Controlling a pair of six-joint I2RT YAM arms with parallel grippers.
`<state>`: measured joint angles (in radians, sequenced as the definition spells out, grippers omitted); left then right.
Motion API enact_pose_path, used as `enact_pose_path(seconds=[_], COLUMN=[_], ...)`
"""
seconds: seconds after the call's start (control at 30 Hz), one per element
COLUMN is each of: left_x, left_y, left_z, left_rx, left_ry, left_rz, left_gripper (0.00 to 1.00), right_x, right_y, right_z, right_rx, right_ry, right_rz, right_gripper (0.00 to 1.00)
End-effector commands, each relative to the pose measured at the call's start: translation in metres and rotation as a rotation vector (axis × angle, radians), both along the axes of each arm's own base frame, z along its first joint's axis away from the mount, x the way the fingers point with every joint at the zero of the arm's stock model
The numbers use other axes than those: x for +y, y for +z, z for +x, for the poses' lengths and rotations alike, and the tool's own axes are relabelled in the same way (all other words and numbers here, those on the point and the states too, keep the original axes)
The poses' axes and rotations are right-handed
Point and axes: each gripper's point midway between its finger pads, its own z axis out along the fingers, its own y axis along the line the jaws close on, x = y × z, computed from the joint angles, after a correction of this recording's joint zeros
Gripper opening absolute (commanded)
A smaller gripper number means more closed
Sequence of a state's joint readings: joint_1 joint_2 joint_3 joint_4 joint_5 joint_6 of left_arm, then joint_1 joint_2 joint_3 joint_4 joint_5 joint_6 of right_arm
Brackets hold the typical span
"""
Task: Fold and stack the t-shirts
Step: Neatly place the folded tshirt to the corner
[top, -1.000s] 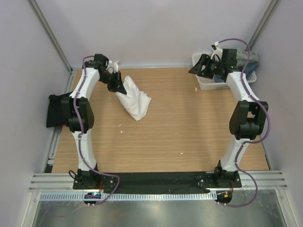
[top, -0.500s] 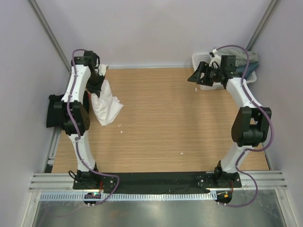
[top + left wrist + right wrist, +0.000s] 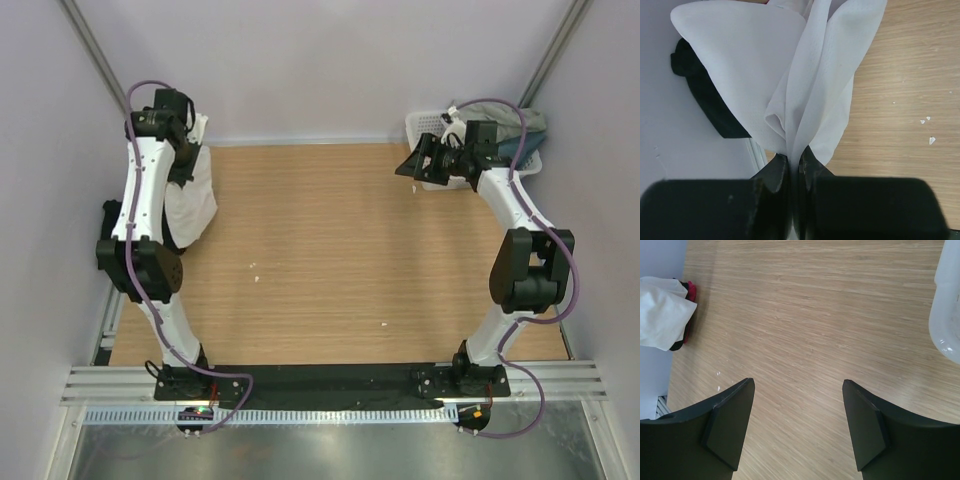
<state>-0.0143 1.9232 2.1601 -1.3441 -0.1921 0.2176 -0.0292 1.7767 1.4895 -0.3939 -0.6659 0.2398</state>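
Where L fingers meet: white tee.

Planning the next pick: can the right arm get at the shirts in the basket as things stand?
Probably yes. The right gripper is open, empty and right beside the basket, with the shirts heaped above its rim; it faces away, so it must turn.

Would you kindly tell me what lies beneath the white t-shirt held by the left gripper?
Part of a black t-shirt shows beneath the white t-shirt, at the table's left edge. The white cloth covers the rest, so its full extent and fold cannot be seen.
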Motion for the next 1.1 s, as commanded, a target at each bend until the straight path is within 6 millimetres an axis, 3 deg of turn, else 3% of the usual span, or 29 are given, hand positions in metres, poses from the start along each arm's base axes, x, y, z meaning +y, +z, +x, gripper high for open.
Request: enact_pose_path(seconds=[0.0, 0.33, 0.57, 0.9, 1.07], left_x=[0.024, 0.071, 0.093, 0.167, 0.186], left_y=[0.024, 0.011, -0.004, -0.042, -0.059], left_z=[-0.016, -0.029, -0.016, -0.010, -0.004], left_rx=[-0.062, -0.052, -0.074, -0.044, -0.035], left_ry=[0.080, 0.222, 0.284, 0.468, 0.456], left_rz=[0.046, 0.033, 0.057, 0.075, 0.152], left_gripper=[0.00, 0.00, 0.00, 0.00, 0.00], right_x=[0.003, 0.005, 0.005, 0.003, 0.003], right_y=[0.030, 0.027, 0.023, 0.018, 0.018], right_z=[0.003, 0.010, 0.012, 0.007, 0.004], right_rx=[-0.091, -0.082, -0.078, -0.070, -0.071], right_ry=[0.007, 0.004, 0.000, -0.011, -0.015], right_rz=[0.022, 0.051, 0.050, 0.041, 0.036], right_gripper=[0.77, 0.77, 0.77, 0.78, 0.78])
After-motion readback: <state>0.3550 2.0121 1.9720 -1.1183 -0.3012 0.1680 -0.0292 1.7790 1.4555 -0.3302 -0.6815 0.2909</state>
